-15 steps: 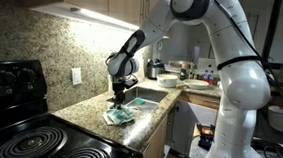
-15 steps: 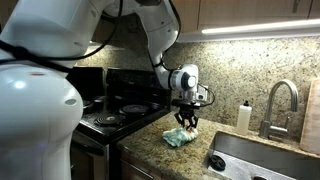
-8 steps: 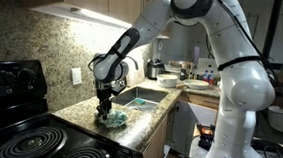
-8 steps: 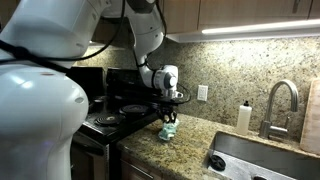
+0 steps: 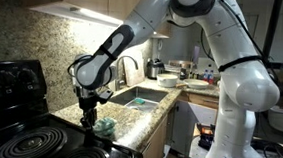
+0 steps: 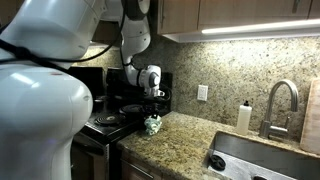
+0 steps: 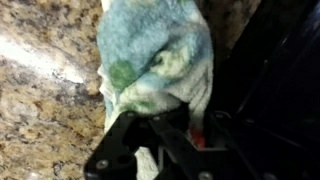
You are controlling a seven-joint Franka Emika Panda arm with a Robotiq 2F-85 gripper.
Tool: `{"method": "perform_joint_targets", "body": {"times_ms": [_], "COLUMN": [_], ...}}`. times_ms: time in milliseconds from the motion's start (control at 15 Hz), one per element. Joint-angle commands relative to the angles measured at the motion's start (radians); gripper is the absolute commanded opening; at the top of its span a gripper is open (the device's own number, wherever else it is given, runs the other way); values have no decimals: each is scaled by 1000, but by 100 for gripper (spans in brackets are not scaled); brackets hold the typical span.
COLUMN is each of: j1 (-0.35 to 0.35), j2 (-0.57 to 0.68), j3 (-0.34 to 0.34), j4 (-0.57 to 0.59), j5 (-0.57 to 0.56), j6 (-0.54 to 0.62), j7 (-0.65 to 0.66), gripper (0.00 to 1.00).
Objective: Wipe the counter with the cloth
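Blurry cloth [image 7: 150, 55], top out of frame

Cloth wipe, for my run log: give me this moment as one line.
phase: wipe | gripper: shut on cloth | cloth: on counter | position: counter end beside stove

A black electric stove [image 5: 11, 85] with coil burners [image 5: 29, 141] showed in both exterior views. A white wall outlet [image 6: 202, 93] sat on the speckled granite backsplash [image 6: 235, 65]. A curved faucet [image 6: 281, 100] rose behind the steel sink [image 6: 262, 160], and a small white bottle [image 6: 243, 117] stood just beside it. Wooden cabinets [image 5: 117, 2] hung above, with a strip light [image 6: 262, 27] glowing beneath them.
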Motion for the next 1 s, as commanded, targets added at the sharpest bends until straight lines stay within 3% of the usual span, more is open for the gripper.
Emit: {"method": "perform_joint_targets", "body": {"times_ms": [0,933], "j1": [15,-146], "j2": [38,11], "j3": [-7,-212], "j4": [69,76], "j5": [-21,-82], "j6": [-53,-73], "j7": [-3,3], "gripper": [8,8]}}
